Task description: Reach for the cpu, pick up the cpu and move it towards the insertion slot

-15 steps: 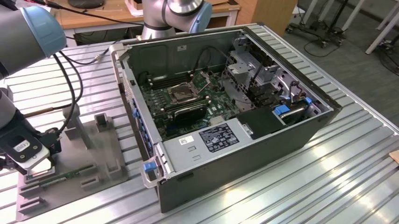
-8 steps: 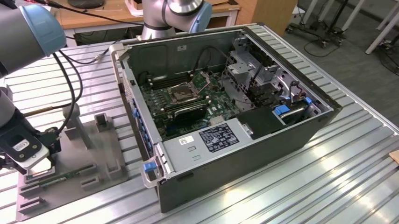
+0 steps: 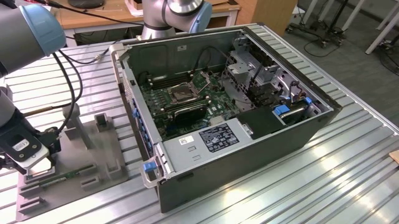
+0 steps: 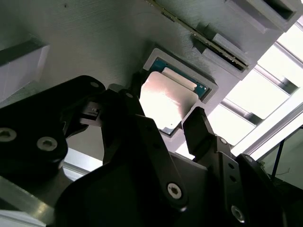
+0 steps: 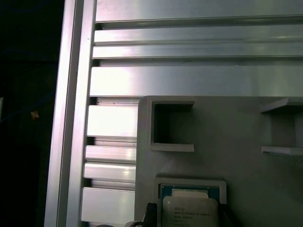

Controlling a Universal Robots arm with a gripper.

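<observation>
Tool (image 4: 166, 103) parted, fingers (image 4: 200, 131) flanking cpu (image 4: 165, 106), gripping nothing | cpu seated in grey tray (image 4: 94, 38) recess; its lettering illegible

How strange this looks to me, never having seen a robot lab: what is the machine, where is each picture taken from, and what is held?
The machine is a jointed robot arm working over a slatted metal table. The exterior view comes from a camera off the arm; both wrist views come from cameras riding on it. On the table stand an opened computer case, with the insertion slot on its green board, and a grey tray. The gripper is down at the tray, over the cpu, a silvery chip lying in its recess. Whether it grips I cannot tell.
</observation>
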